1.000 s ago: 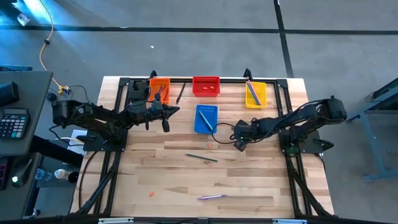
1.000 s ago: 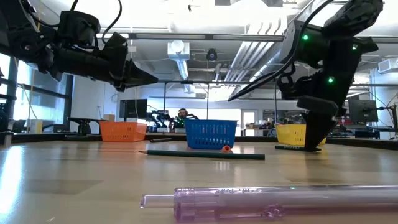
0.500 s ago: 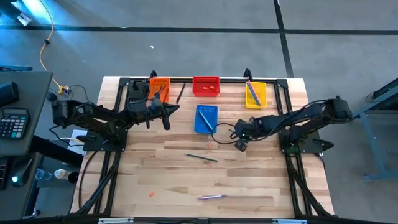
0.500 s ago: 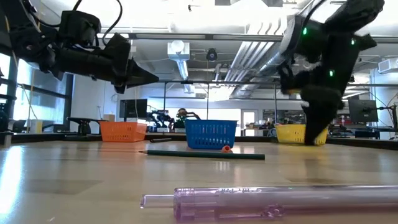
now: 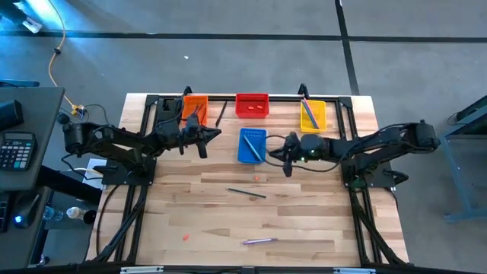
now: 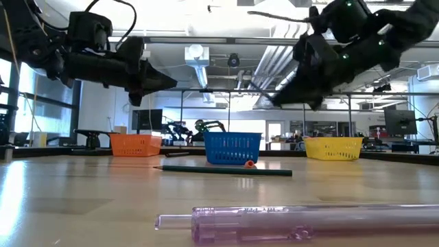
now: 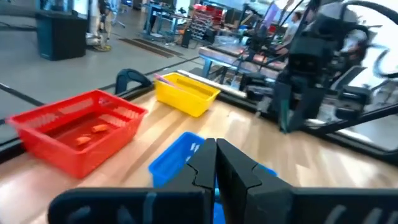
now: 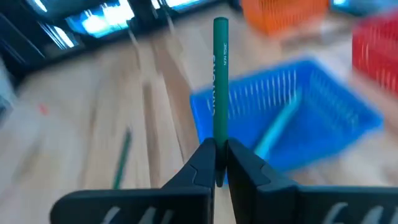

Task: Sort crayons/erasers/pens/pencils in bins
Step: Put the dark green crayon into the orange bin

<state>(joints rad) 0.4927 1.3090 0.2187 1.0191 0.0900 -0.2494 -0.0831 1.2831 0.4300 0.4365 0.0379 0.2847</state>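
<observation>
Clearly the right gripper (image 8: pixel 216 163) is pinching a green pencil (image 8: pixel 219 93) by its lower end, and the blue bin (image 8: pixel 292 121) lies just ahead of it, so the coming move seems to turn on handing the stick to the left gripper over that bin. In the right wrist view the pencil's long axis runs straight out from the fingertips toward the bin, where a teal stick (image 8: pixel 277 132) already lies slantwise. From above, this gripper (image 5: pixel 288 156) hovers just right of the blue bin (image 5: pixel 252 144), far nearer to it than to anything else. The left gripper (image 5: pixel 200 138), pressed together on nothing, waits on the bin's other side, near the orange bin (image 5: pixel 195 106).

Beyond the blue bin sit the red bin (image 5: pixel 252 104) and the yellow bin (image 5: pixel 313 115). Only the overhead view shows the gap between gripper and rim; the wrist view best shows the pencil and the pinch. The low view shows the right gripper (image 6: pixel 276 99) well above the tabletop.
</observation>
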